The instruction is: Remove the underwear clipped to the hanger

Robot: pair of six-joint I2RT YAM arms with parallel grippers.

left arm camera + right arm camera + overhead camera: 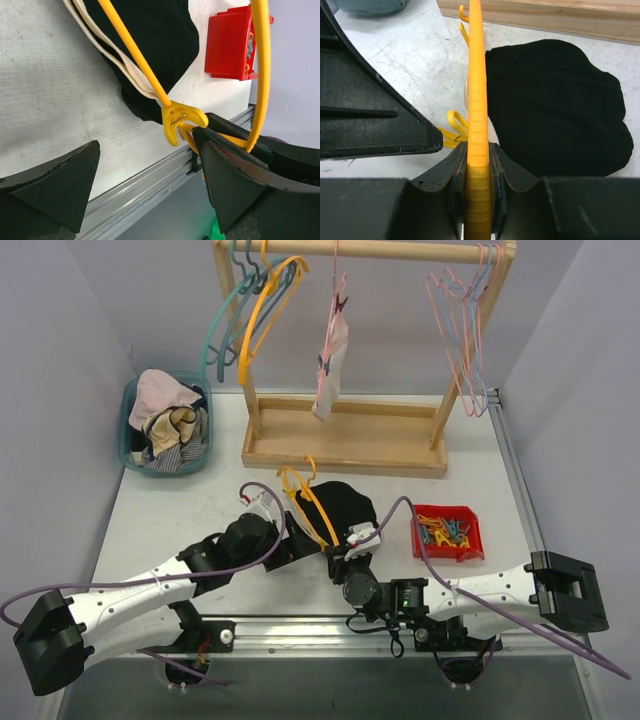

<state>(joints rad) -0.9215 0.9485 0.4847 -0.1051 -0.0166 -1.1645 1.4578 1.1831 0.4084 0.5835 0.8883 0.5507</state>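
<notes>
The right pincer (479, 165) is pinching the yellow hanger (476, 90) by its bar. The left pincer (150, 167) is hovering spread beside the hanger's clip. The black briefs (555, 110) are lying just beyond both, under the hanger. A sideways tug is likely risking twisting the hanger loose. The surface (45, 85) edge is running along the near side. A red bin (227, 45) is crowding rightward, with bare room leftward.

Pale grey desk (180, 510), alu rail (300, 623) along near edge. Wooden rack (345, 445) stands far-centre: flat base tray, two uprights, top bar. At bar's L end (top view), teal hangers (215, 335) + one orange hanger (262, 315), bunched. At R end, thin pink & blue hangers (462, 335). Teal basket (128, 440) far-L on desk, just beside rack base, heaped w/ mixed clothes (172, 420): pink, cream, striped. Red bin (420, 528) to the R, nearer the front, holds coloured clips (447, 532).
</notes>
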